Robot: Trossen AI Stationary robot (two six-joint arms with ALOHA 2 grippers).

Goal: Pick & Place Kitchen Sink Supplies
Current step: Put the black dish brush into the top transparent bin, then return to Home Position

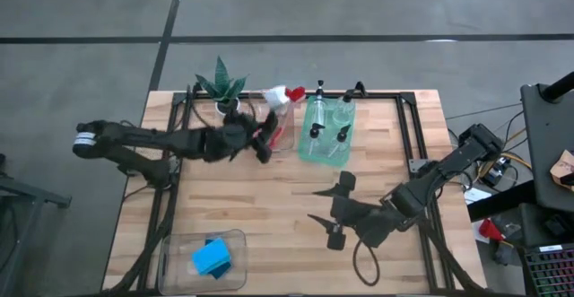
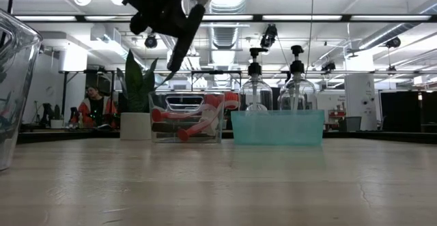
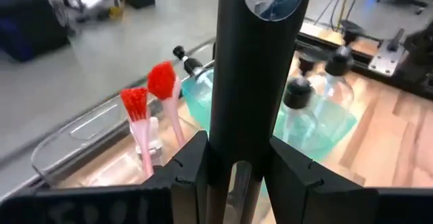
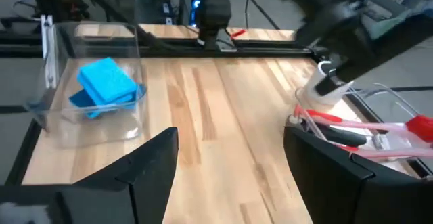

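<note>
My left arm reaches in from the left edge of the high view, its left claw (image 1: 262, 141) raised over the clear bin (image 1: 280, 134) at the upper middle of the bench (image 1: 269, 207). The claw is clamped on a black dish brush (image 3: 247, 82), whose dark handle runs straight up between the fingers (image 3: 193, 166) in the left wrist view. In the low view that handle slants down from the claw toward the bin's rim.

My right arm comes in from the right edge and is held high over the bench at the lower right of centre. The right claw (image 1: 335, 209) has its fingers spread wide and holds nothing.

Red dish brushes (image 1: 285, 95) lie in the clear bin, their bristle heads sticking up over its far end. Just right of it, the green bin (image 1: 326, 131) holds clear bottles (image 1: 317, 109) with black pump tops. A potted plant (image 1: 221, 86) stands at the upper left of the bench. In the lower left of the high view, a second clear bin (image 1: 170, 252) holds blue sponges (image 1: 212, 257).

The bench top is pale wooden planks on grey floor. Across the room in the low view, a person (image 2: 95, 106) sits at the far left under strip lights.
</note>
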